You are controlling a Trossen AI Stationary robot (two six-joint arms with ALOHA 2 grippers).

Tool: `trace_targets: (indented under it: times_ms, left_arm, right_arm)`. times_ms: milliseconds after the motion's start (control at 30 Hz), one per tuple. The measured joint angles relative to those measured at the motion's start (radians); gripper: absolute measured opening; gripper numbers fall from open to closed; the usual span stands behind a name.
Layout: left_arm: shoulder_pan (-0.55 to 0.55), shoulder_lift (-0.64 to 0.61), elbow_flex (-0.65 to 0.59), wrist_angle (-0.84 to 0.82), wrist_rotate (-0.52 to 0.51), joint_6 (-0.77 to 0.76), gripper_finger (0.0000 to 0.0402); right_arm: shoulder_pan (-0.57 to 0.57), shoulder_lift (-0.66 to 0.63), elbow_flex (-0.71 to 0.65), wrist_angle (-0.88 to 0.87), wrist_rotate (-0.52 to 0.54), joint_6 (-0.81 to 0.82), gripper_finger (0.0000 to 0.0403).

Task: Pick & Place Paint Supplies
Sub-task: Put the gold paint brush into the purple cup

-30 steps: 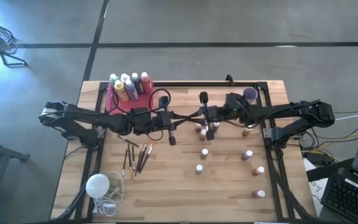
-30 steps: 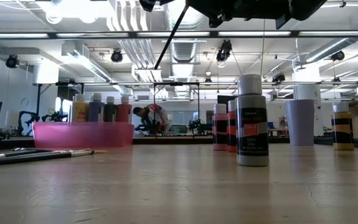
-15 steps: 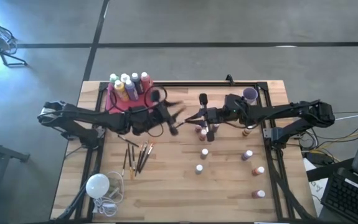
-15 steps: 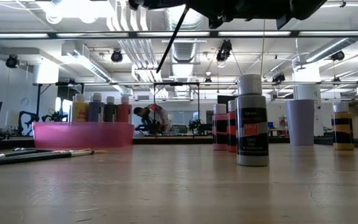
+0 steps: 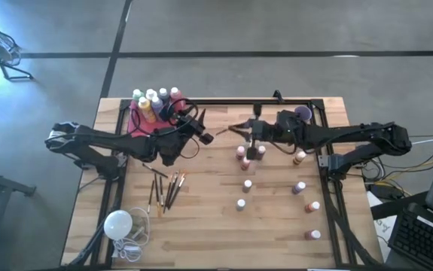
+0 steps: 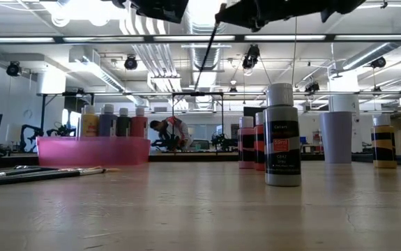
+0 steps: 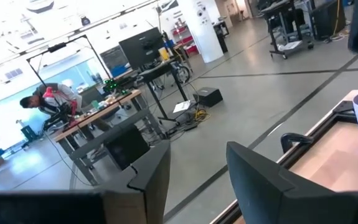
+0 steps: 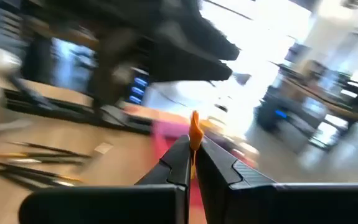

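High above the table's middle, my right gripper is shut on a thin dark paintbrush. My left gripper stands open just left of the brush's free end, holding nothing and facing the far edge. Several more brushes lie flat on the table at near left. Larger white-capped bottles stand in a pink tray at far left. Small bottles stand scattered at middle right. My right gripper pinches the paintbrush between its two fingers close to the brush's orange end, which sticks out just past the fingertips. The fingers point level and lie roughly in line with the brush. The brush is clear of the table, and its long dark shaft slants down toward my left gripper.
A purple cup stands at far right beside the right arm. A white bulb with its cord lies at the near left corner. A black frame runs around the tabletop. The near middle of the table is bare wood.
My left gripper has opened, let go of the paintbrush and swung round toward the far edge. My right gripper has stayed shut on the brush and turned a little. The brush now hangs from it alone, its free end pointing toward the left.
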Motion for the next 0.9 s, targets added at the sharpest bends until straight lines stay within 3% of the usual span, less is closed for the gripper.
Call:
trace_targets:
  times_ms: [133, 233, 467, 900]
  left_arm:
    - [0.000, 0.000, 0.000, -0.007, 0.001, 0.000, 0.0163]
    - [0.000, 0.000, 0.000, -0.007, 0.001, 0.000, 0.0163]
    - [0.000, 0.000, -0.001, -0.014, 0.002, -0.001, 0.0163]
    - [0.000, 0.001, -0.001, -0.013, 0.002, -0.002, 0.0163]
  right_arm:
    - [-0.026, -0.040, 0.051, -0.162, 0.186, -0.008, 0.0013]
    - [-0.075, -0.067, 0.104, -0.354, 0.253, 0.039, 0.0013]
    - [-0.246, -0.111, 0.182, -0.611, 0.273, 0.128, 0.0013]
    - [-0.623, -0.318, 0.109, -0.639, 0.275, 0.205, 0.0013]
